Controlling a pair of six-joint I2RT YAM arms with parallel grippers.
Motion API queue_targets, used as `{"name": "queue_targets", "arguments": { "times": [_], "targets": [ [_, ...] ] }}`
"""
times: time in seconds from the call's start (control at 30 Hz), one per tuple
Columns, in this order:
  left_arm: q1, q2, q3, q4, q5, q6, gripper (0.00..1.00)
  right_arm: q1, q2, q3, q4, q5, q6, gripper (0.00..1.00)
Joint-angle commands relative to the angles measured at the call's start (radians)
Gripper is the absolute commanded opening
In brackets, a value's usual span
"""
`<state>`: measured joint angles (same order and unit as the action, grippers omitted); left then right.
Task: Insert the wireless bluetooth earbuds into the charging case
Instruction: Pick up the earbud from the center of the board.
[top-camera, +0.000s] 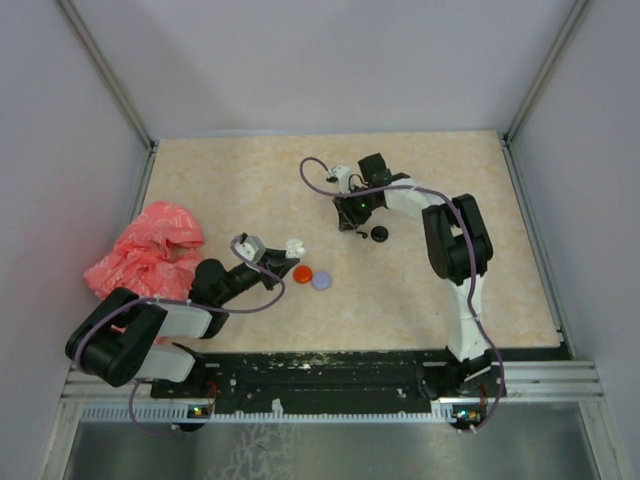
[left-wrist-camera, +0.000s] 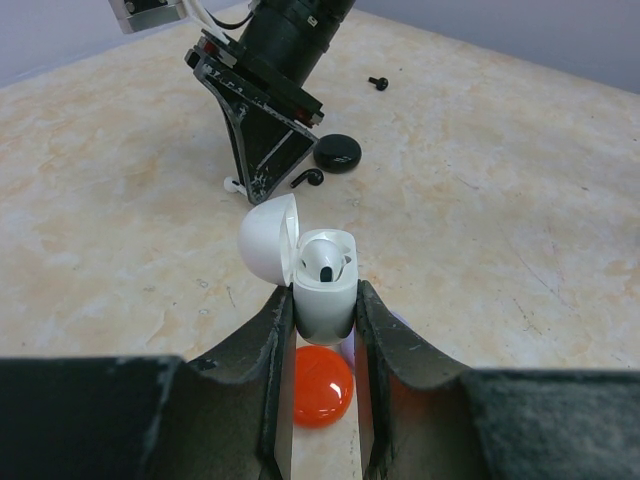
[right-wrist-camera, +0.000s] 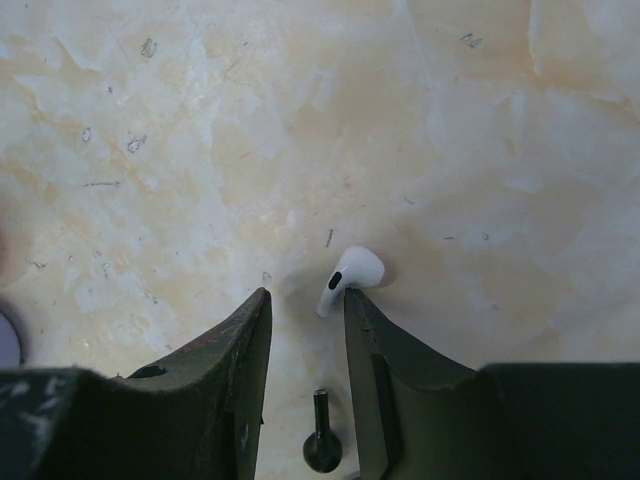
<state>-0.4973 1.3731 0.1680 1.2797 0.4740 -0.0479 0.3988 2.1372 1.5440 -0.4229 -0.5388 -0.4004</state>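
While the left arm lies low, stretched toward mid-worktop, its end effector (left-wrist-camera: 322, 300) clamps the open case (left-wrist-camera: 325, 320), one earbud (left-wrist-camera: 322, 258) seated inside. Right arm: elbow bent, end effector (right-wrist-camera: 305, 296) pointing down at worktop (right-wrist-camera: 200, 150), jaws narrowly apart, empty; loose white earbud (right-wrist-camera: 352, 275) just beside one fingertip.

Tabletop (top-camera: 390, 300): open passage across the near right and the far left.
Left edge: crumpled pink plastic bag (top-camera: 145, 250), bulky.
Centre: red disc (top-camera: 301, 273) and lilac disc (top-camera: 321, 281), side by side, just beside the left gripper (top-camera: 290, 247).
Around the right gripper (top-camera: 352, 222): white earbud (right-wrist-camera: 352, 275), black earbud (right-wrist-camera: 322, 445) and black disc (top-camera: 379, 234), crowded close together.
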Motion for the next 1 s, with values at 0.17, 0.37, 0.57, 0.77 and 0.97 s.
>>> {"name": "queue_targets", "arguments": {
  "times": [0.17, 0.37, 0.57, 0.77, 0.97],
  "targets": [
    [0.006, -0.005, 0.016, 0.047, 0.017, -0.009, 0.00, 0.076, -0.057, 0.001, 0.020, 0.318, 0.182, 0.35],
    [0.006, -0.003, 0.016, 0.047, 0.018, -0.013, 0.00, 0.116, -0.049, 0.031, 0.019, 0.447, 0.347, 0.35],
    [0.006, -0.009, 0.015, 0.047, 0.018, -0.015, 0.00, 0.136, -0.030, 0.061, 0.019, 0.514, 0.437, 0.37],
    [0.006, -0.007, 0.016, 0.049, 0.022, -0.021, 0.00, 0.138, -0.020, 0.076, 0.030, 0.603, 0.458, 0.37],
    [0.007, -0.003, 0.015, 0.056, 0.023, -0.024, 0.00, 0.140, 0.020, 0.108, 0.021, 0.580, 0.442, 0.35]
  ]
}}
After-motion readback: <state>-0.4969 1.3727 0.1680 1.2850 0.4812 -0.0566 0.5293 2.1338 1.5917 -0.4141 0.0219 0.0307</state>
